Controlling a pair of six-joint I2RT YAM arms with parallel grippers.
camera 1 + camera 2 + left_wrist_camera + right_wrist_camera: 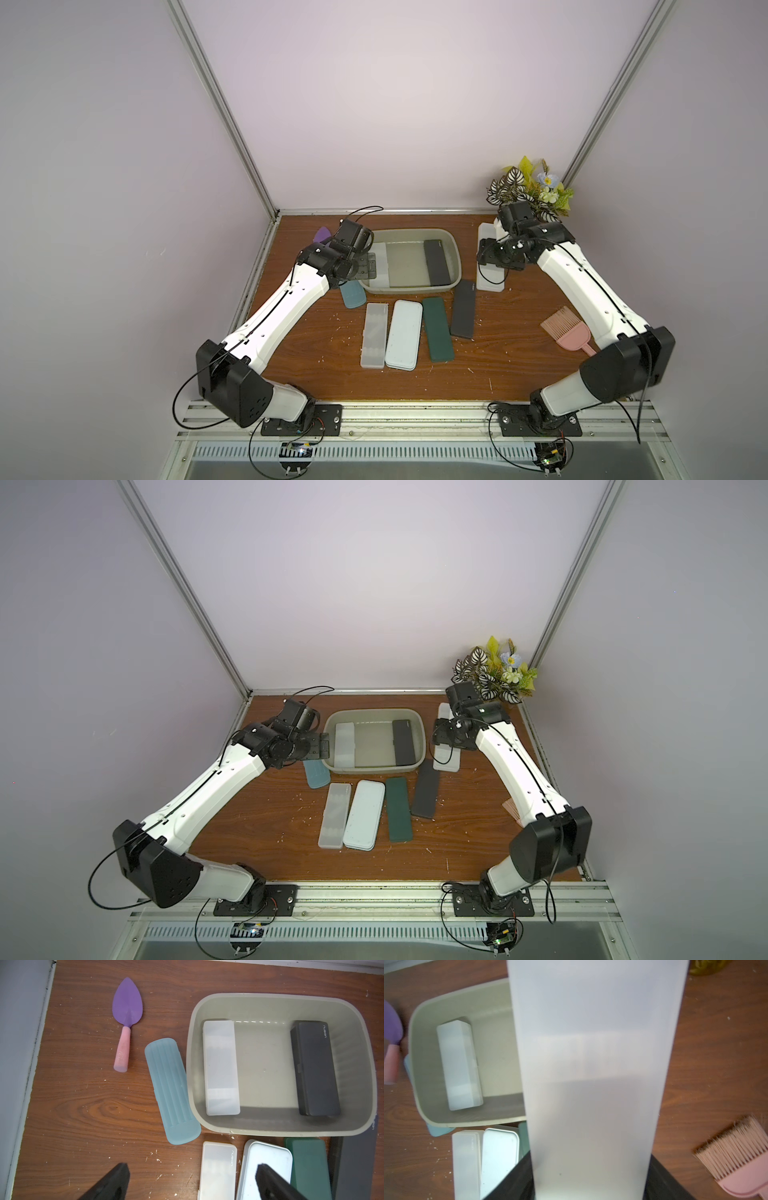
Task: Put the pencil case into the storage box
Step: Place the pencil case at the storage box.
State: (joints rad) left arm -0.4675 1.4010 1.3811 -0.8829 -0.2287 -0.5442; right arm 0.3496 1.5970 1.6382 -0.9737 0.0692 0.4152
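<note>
My right gripper was clamped across the frosted pencil case, jaws pressed to its long sides. My left gripper was spread wide and empty, by the left end of the storage box. The case sat just right of the box, outside it. Couldn't tell if it was off the table.

Risks, my read:
- Smooth plastic could slide or swing in the pinch.
- A low carry would clip the box's right rim.
- Releasing short would land it on the dark grey case along the right wall inside.

Long axis ran front-to-back, far end toward the back wall, roughly parallel to the dark grey case.
</note>
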